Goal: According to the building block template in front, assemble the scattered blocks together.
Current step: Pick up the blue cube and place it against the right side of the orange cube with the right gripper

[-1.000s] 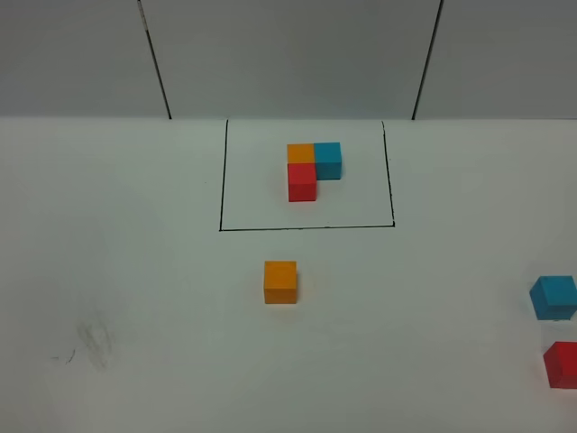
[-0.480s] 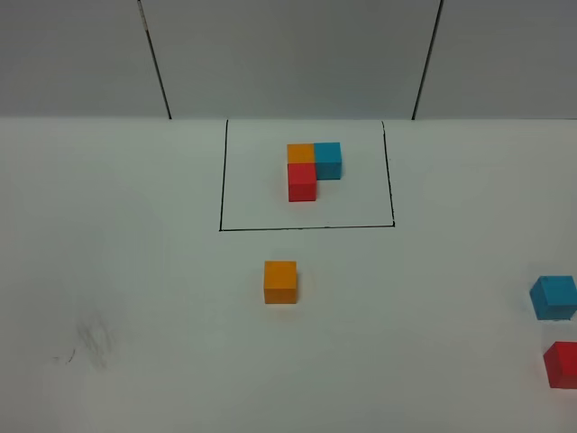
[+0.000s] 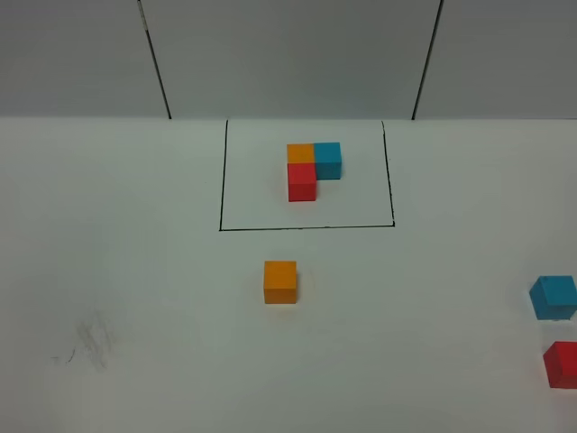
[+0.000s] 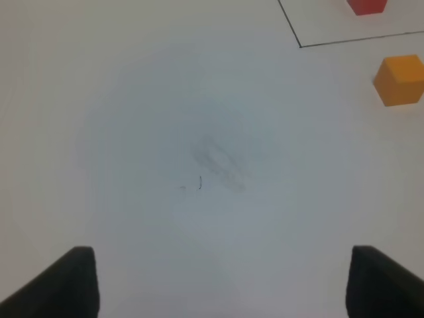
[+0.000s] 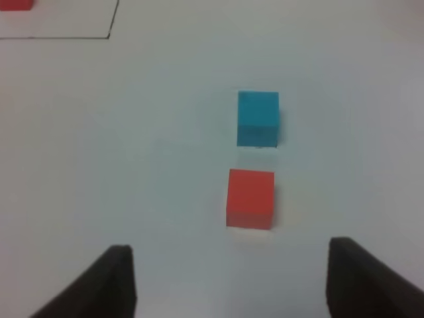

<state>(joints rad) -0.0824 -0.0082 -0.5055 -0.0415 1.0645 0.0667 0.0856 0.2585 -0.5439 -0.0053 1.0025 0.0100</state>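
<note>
Both open and empty: left gripper, right gripper, above the white table.
Nearest, a small matte red cube, blue cube just behind, orange cube mid-table; farthest, the black-framed L-shaped trio of joined cubes.

A flat white matte tabletop is shown, marked by a faint grey smudge near its front left. Behind it, a grey panelled wall is divided by two dark slanted seams.

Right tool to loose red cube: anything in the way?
Nothing visible. The red cube lies ahead of the open right tool with only bare table between; the blue cube sits beyond it, apart.
</note>
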